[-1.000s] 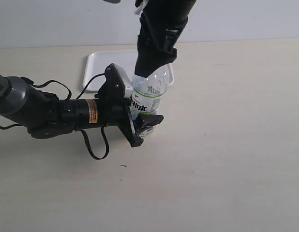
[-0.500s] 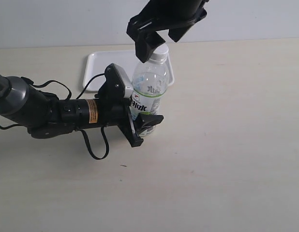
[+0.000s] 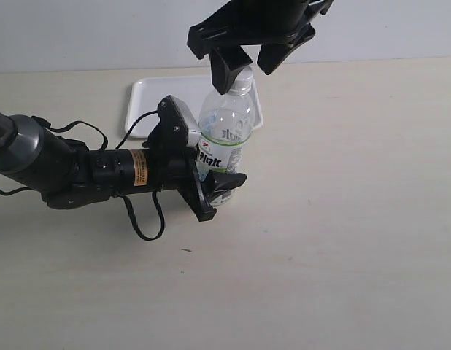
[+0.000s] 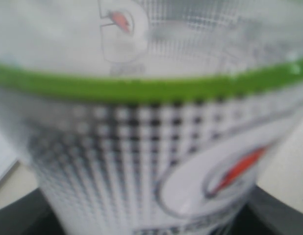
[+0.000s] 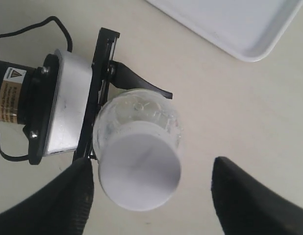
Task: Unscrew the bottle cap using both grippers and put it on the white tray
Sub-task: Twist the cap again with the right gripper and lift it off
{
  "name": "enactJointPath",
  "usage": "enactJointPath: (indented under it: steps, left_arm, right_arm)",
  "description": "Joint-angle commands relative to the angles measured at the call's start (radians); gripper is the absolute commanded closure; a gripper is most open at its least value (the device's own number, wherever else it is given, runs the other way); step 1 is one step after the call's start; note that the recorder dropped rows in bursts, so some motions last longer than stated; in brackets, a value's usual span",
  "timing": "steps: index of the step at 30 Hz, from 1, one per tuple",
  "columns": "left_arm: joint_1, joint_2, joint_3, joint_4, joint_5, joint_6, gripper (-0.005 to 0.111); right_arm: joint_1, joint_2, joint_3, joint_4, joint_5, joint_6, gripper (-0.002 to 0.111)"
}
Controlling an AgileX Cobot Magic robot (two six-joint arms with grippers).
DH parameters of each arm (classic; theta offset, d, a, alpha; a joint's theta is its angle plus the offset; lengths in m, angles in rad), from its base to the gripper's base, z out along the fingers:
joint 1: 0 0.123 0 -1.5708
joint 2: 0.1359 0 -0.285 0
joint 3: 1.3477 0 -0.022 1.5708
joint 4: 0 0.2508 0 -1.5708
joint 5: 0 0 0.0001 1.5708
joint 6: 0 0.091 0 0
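The bottle (image 3: 225,142) stands upright in front of the white tray (image 3: 156,102), and its label (image 4: 151,122) fills the left wrist view. My left gripper (image 3: 220,194) lies level with the table and is shut on the bottle's lower body. The white bottle cap (image 3: 242,75) sits on the neck. Just above it hangs my right gripper (image 3: 247,64), open, with one finger on either side of the cap and neither touching it. From above, the cap (image 5: 140,171) shows between the two dark fingers (image 5: 68,205), off centre toward one of them.
The left arm (image 3: 58,168), dark grey with an orange label and looped cables, stretches across the table's left side. A corner of the tray (image 5: 239,24) lies beyond the bottle. A pale wall closes the back.
My right gripper, down over the cap a second ago, has shifted a little sideways and is closing. The cap stays on the bottle. The left arm and bottle have not moved.
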Motion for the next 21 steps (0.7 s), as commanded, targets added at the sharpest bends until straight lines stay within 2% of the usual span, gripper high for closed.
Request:
enactJointPath:
  steps: [1,15,19,21]
  left_arm:
    - [0.0,-0.003,0.001,-0.002,0.012,-0.008,0.107]
    - [0.0,-0.003,0.001,-0.002,0.012,-0.008,0.107]
    - [0.0,-0.003,0.001,-0.002,0.012,-0.008,0.107]
    - [0.0,-0.003,0.001,-0.002,0.012,-0.008,0.107]
  right_arm:
    - [0.0,-0.003,-0.003,0.044,-0.016,0.005,0.048]
    - [0.0,0.006,-0.003,0.08,-0.021,-0.006,0.056]
    - [0.0,0.006,-0.003,0.08,-0.021,-0.006,0.07]
    - [0.0,0.006,-0.003,0.08,-0.019,-0.006,0.084]
